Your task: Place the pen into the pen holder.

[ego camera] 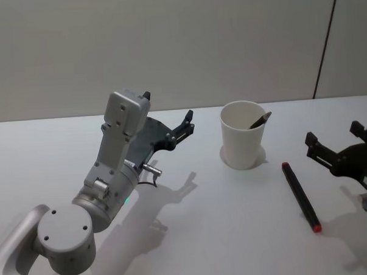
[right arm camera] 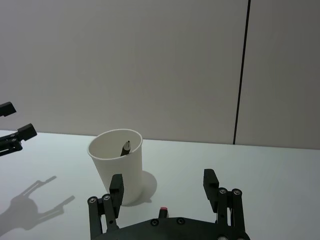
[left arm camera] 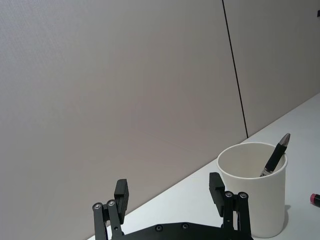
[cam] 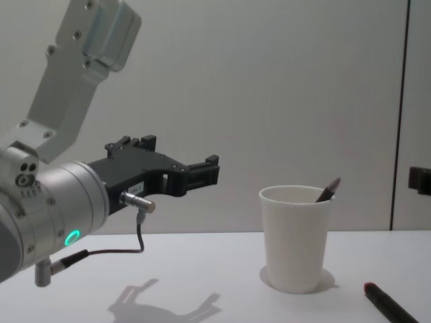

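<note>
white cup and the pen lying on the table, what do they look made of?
The pen holder: likely paper, matte white, thin tapered wall with rolled rim. The loose pen: probably plastic, matte black barrel, red at both ends.

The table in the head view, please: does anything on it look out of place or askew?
Only the black pen with red ends: it lies flat on the table right of the pen holder, not inside, where a second pen leans.

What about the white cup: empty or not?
Not empty. A dark pen stands inside the pen holder, tip leaning on the rim. The red-ended pen lies outside, beside it.
</note>
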`<action>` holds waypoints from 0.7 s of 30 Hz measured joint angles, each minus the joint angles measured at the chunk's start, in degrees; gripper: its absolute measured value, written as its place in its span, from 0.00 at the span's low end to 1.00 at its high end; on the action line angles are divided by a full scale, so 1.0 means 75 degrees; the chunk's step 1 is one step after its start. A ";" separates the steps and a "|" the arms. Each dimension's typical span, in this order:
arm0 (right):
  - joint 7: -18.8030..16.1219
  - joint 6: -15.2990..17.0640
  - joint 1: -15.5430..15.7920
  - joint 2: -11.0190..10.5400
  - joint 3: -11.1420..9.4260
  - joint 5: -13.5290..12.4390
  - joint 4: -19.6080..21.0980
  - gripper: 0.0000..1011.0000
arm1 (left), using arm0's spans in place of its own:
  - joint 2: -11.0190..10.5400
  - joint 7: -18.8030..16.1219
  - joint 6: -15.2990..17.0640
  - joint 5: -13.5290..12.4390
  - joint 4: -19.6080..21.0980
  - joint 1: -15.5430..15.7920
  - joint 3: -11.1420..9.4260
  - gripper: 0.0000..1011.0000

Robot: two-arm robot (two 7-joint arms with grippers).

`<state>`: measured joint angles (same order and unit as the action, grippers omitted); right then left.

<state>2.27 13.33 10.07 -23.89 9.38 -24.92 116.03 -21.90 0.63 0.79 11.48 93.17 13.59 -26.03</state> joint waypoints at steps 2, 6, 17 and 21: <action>0.0072 0.0168 0.0037 -0.0012 -0.0013 -0.0029 0.0085 0.99 | 0.0000 0.0000 0.0000 0.0000 0.0000 0.0000 0.0000 0.99; 0.0208 0.0540 0.0101 -0.0027 -0.0030 -0.0064 0.0233 0.99 | 0.0000 0.0000 0.0000 0.0000 0.0000 0.0000 0.0000 0.99; 0.0429 0.1441 0.0137 -0.0021 -0.0044 -0.0066 0.0384 0.99 | 0.0000 0.0000 0.0000 0.0000 0.0000 0.0000 0.0000 0.99; 0.0465 0.1803 0.0089 0.0025 -0.0006 0.0021 0.0358 0.99 | 0.0000 0.0000 0.0001 0.0000 0.0000 0.0000 0.0000 0.99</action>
<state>5.76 26.86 10.74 -23.70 9.34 -24.76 118.71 -21.90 0.63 0.80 11.48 93.17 13.59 -26.03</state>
